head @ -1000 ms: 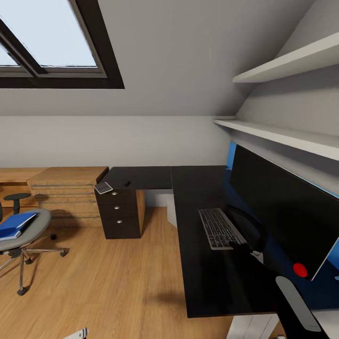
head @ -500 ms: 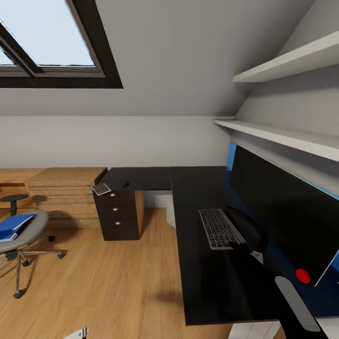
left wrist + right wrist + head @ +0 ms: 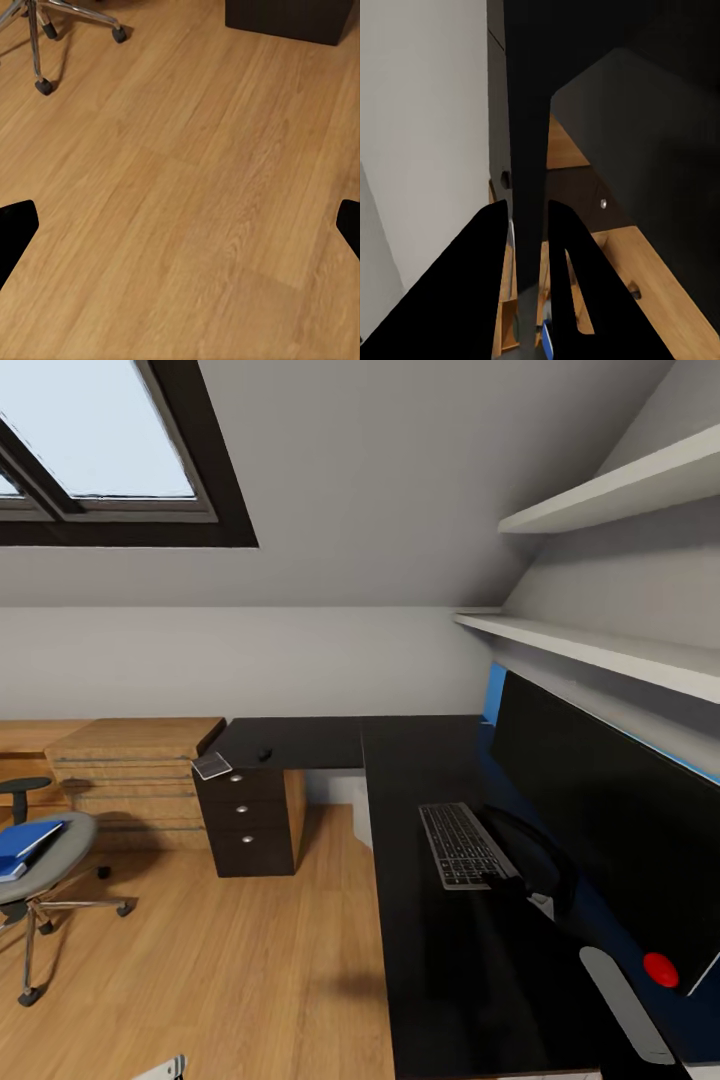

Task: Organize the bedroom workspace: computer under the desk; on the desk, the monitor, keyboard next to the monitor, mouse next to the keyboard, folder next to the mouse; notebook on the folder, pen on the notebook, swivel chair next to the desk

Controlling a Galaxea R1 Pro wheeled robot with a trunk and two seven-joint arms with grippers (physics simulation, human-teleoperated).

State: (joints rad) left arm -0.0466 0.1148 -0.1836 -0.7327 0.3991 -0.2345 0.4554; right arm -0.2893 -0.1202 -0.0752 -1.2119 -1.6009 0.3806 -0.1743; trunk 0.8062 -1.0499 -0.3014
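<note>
The black desk (image 3: 440,950) carries the wide monitor (image 3: 610,830); the keyboard (image 3: 462,845) is in my right gripper. On the desk's far wing lie the small black mouse (image 3: 265,754) and the grey notebook (image 3: 212,765). At the far left, the blue folder (image 3: 25,840) rests on the swivel chair (image 3: 60,850). A pale box corner (image 3: 358,822) under the desk may be the computer. The pen is too small to make out. My left gripper (image 3: 180,229) hangs open over bare floor. My right gripper (image 3: 526,225) is shut on the keyboard, over the desk.
A black three-drawer cabinet (image 3: 250,822) stands under the desk's far wing, next to a light-wood chest (image 3: 130,775). Oak floor (image 3: 220,970) stretches between chair and desk. White shelves (image 3: 600,650) run above the monitor. The chair's casters (image 3: 45,86) sit near my left gripper.
The whole picture has shifted: chair, chest and cabinet slid left and the monitor's red dot slid down-right, so the camera moved. Nothing on the desk or chair changed place, but the keyboard moved with my right gripper.
</note>
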